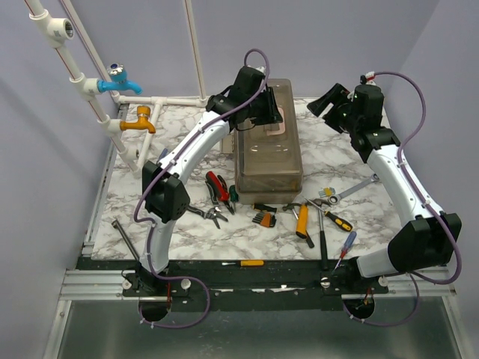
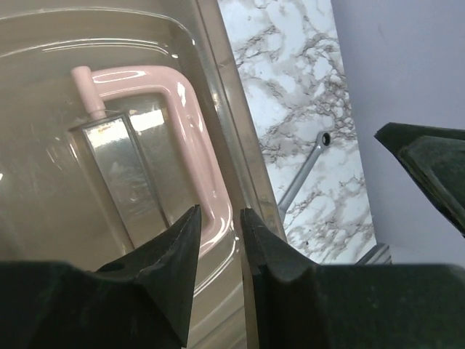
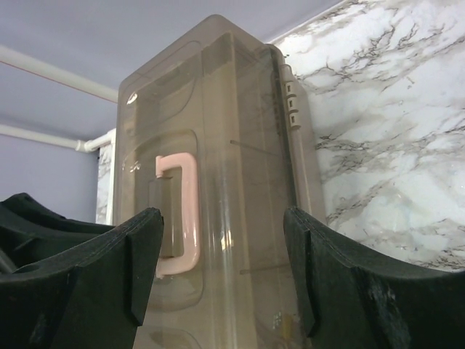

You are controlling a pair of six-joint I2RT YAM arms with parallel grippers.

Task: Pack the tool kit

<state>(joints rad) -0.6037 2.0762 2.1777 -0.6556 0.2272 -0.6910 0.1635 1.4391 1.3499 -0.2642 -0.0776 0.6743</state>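
left fingers (image 2: 174, 254): drawn close with only a slim gap, and the pink handle's (image 2: 197, 153) corner shows in that gap. can't tell if they actually pinch it or just sit over it.
left gripper (image 2: 219, 212): right down on top of the box, at the handle's end rather than its middle.
box (image 1: 268, 149): stands mid table (image 1: 337, 157), smoky lid (image 3: 218, 109) shut, long side running front to back.
right gripper (image 3: 223, 218): fingers spread wide with nothing in them, hovering off the box's far right side and aimed at it.
tools: all outside the box, scattered by its near end. pliers (image 1: 217, 185), hex keys (image 1: 263, 218), wrench (image 1: 352, 188), screwdrivers (image 1: 343, 248).
risk 1: the grip sits on the handle's corner, so imo a pull could slip off the smooth plastic or twist the box.
risk 2: if the lid is latched, lifting the handle hauls the whole box up instead of opening it, and it could drop onto the hex keys just beside it.
risk 3: right gripper hangs near the box, so both grippers closing in at once could bump.
progress: nothing packed. my guess is opening comes first.
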